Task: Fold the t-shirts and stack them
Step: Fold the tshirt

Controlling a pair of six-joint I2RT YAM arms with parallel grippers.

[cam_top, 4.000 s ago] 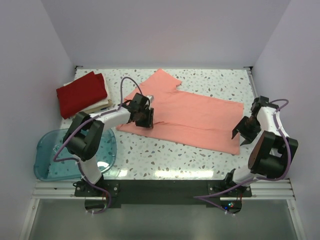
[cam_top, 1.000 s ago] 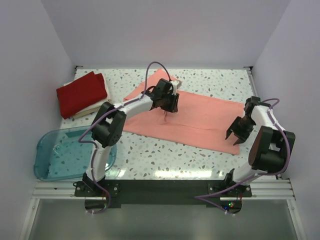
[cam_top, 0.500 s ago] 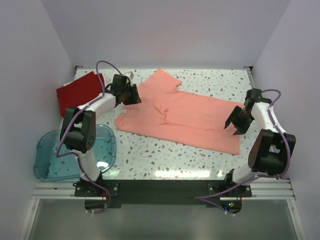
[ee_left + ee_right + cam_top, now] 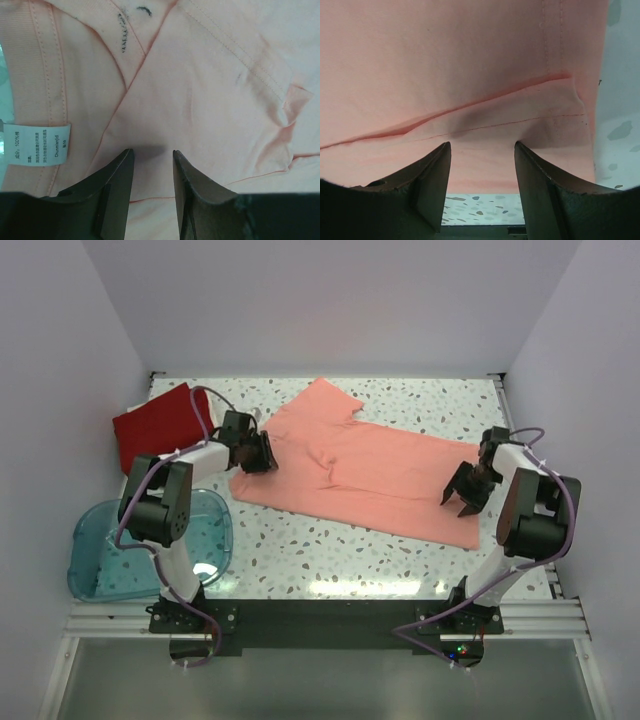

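Note:
The salmon-pink t-shirt (image 4: pixel 380 468) lies spread flat across the middle of the table. A deep red t-shirt (image 4: pixel 152 426) rests folded at the back left. My left gripper (image 4: pixel 262 453) sits low over the pink shirt's left end, by the collar. In the left wrist view its jaws (image 4: pixel 152 156) stand a little apart over smooth cloth, with the white care label (image 4: pixel 37 142) to the left. My right gripper (image 4: pixel 462 496) hovers over the shirt's right hem. There its jaws (image 4: pixel 482 148) are wide apart above the hem seam (image 4: pixel 520 121) and pinch nothing.
A translucent blue tub (image 4: pixel 105 555) stands at the near left beside the left arm's base. Speckled tabletop (image 4: pixel 330 540) shows in front of the shirt. White walls close in the left, right and back sides.
The left gripper swung from the shirt's middle out to the left, to the collar end. The right gripper moved inward over the right hem and opened a little wider.

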